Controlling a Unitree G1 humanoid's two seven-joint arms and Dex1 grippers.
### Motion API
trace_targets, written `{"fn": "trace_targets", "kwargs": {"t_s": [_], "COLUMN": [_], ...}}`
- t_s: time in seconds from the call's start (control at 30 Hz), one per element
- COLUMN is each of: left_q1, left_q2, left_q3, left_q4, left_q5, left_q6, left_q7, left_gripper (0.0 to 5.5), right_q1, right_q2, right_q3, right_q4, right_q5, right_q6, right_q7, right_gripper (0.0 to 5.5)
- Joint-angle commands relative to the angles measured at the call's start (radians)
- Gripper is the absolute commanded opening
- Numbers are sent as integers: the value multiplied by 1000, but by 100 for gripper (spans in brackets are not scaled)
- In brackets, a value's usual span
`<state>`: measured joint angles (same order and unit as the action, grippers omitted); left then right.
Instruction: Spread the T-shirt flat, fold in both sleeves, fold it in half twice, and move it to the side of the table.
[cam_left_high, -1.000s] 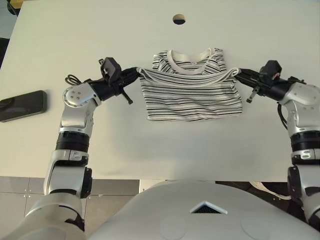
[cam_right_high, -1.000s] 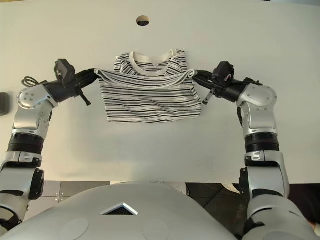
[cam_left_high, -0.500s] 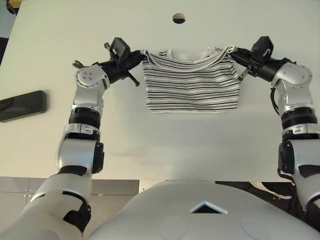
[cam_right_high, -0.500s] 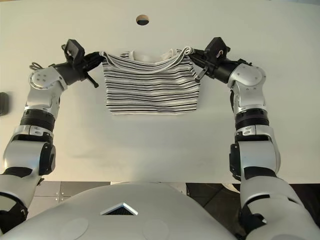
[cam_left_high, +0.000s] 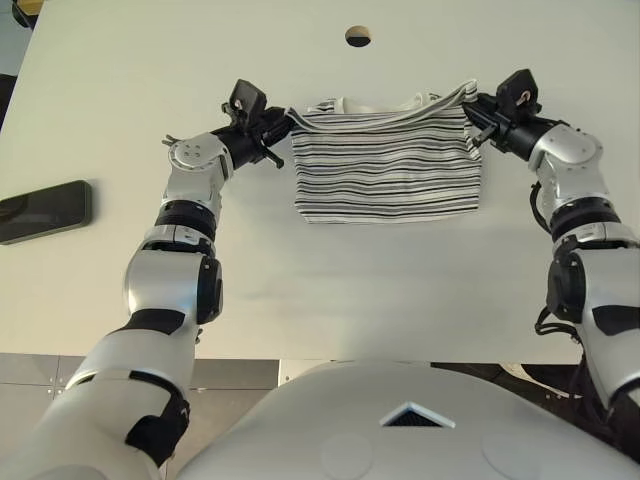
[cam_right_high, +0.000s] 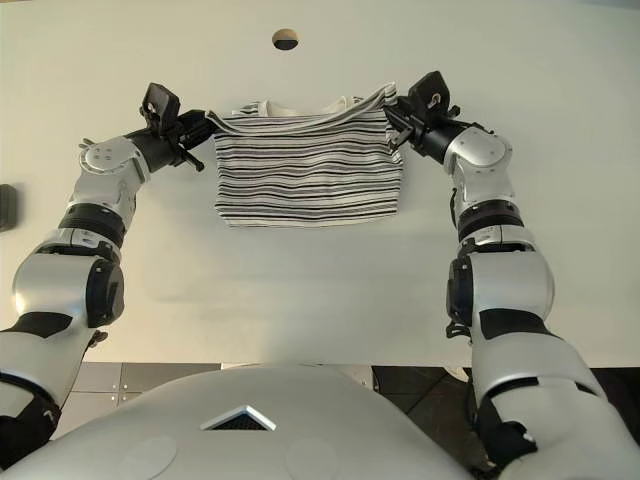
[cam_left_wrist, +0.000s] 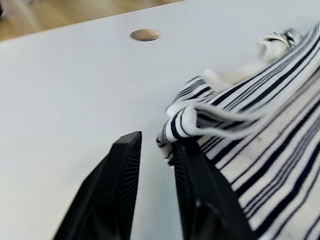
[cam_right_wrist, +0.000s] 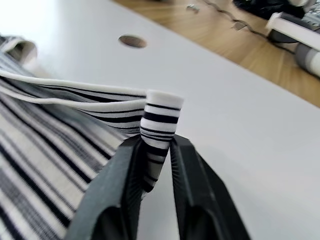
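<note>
**Left eye view: first half-fold nearly down, one corner not yet let go**

Nearest the robot was a bare strip of worktop (cam_left_high: 330, 290). A dark flat device (cam_left_high: 45, 210) lay well off to the robot's left, apart from everything else.

Beyond that strip the T-shirt (cam_left_high: 385, 170) lay mid-worktop. It was a compact striped rectangle with its folded edge toward the robot and no sleeve sticking out on either side. My reading: spreading and both sleeve folds were done, and the hem lay over at the neck end, which is the first halving.

The two end effectors sat at the far corners of the top layer.
- The left end effector (cam_left_wrist: 156, 141) had its fingers parted, with worktop showing between them. The hem corner was bunched against one fingertip, not in the gap, so I took it as released. That corner sat low.
- The right end effector (cam_right_wrist: 157, 145) was clenched on a roll of striped hem. It held that corner up off the lower layer, so the far edge sloped across.

Just past the hem the white collar (cam_left_high: 375, 103) peeked out, so the edges were not quite matched. Farther on was a round hole (cam_left_high: 357, 37) in the worktop.

Left to do, as I judged it: drop the right corner, make the second halving, and slide the bundle to the worktop's side. The task looked a little past halfway.
</note>
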<state>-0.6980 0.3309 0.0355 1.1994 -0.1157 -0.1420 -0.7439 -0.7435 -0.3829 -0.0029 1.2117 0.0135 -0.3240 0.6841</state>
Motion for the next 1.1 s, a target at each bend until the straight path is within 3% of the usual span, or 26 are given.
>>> {"fn": "trace_targets", "kwargs": {"t_s": [0.03, 0.27, 0.4, 0.53, 0.67, 0.9, 0.97, 1.1], "left_q1": [-69, -91, -58, 133, 257, 295, 268, 111], "left_q2": [26, 50, 46, 55, 140, 233, 258, 307], "left_q3": [83, 185, 178, -28, -225, -475, -554, -754], "left_q4": [49, 89, 4, -362, -587, -753, -785, -709], "left_q5": [-51, -94, -73, 166, 530, 1099, 1246, 1565], "left_q6": [128, 283, 97, -447, -789, -848, -828, -727], "left_q7": [38, 97, 35, 62, 156, 394, 472, 738], "left_gripper": [180, 277, 303, 303, 303, 303, 303, 303], "right_q1": [-37, -60, -25, 25, 24, 5, 18, 134], "right_q2": [11, 13, 17, -49, -121, -175, -193, -243], "right_q3": [-51, -107, -71, 94, 260, 467, 506, 519], "right_q4": [26, 45, -22, -143, -182, -164, -172, -336], "right_q5": [30, 47, 10, -210, -462, -701, -715, -492], "right_q6": [47, 87, -111, -357, -403, -433, -467, -492], "right_q7": [-27, -77, -37, -124, -256, -290, -226, 156], "right_gripper": [166, 280, 282, 282, 282, 282, 282, 282]}}
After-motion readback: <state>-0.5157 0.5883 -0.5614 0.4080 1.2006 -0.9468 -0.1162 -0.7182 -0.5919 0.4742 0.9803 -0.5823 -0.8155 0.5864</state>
